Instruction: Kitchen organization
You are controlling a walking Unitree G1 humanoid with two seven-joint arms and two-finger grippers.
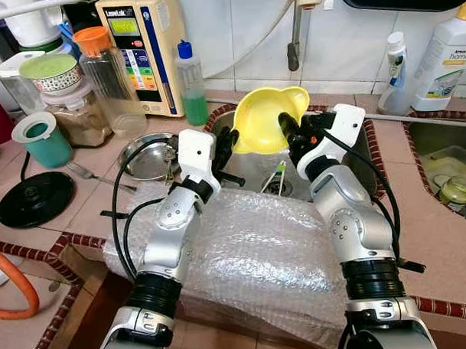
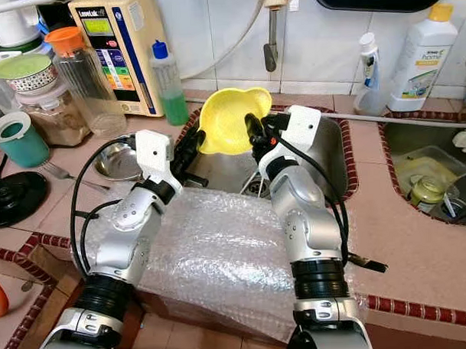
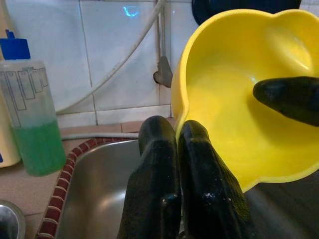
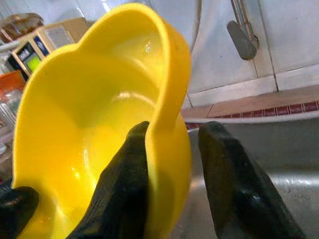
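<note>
Soap bottle (image 1: 191, 84) left, faucet (image 1: 293, 46) behind yellow bowl (image 1: 265, 120); bubble wrap (image 1: 259, 250) beneath.

You have one yellow bowl (image 1: 266, 120), two grippers, left (image 1: 226, 148) and right (image 1: 286, 128), one green-liquid squeeze bottle (image 1: 191, 85), two white bottles (image 1: 445, 56) at the wall, and one teal cup (image 1: 42, 138).

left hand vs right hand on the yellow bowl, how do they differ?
The left hand has its two fingers closed on the yellow bowl's rim, gripping it; the right hand has its fingers spread astride the rim, one inside the bowl and one outside. The left hand meets the bowl's left side, the right hand its right. Both are over the sink, and both have black fingers.
</note>
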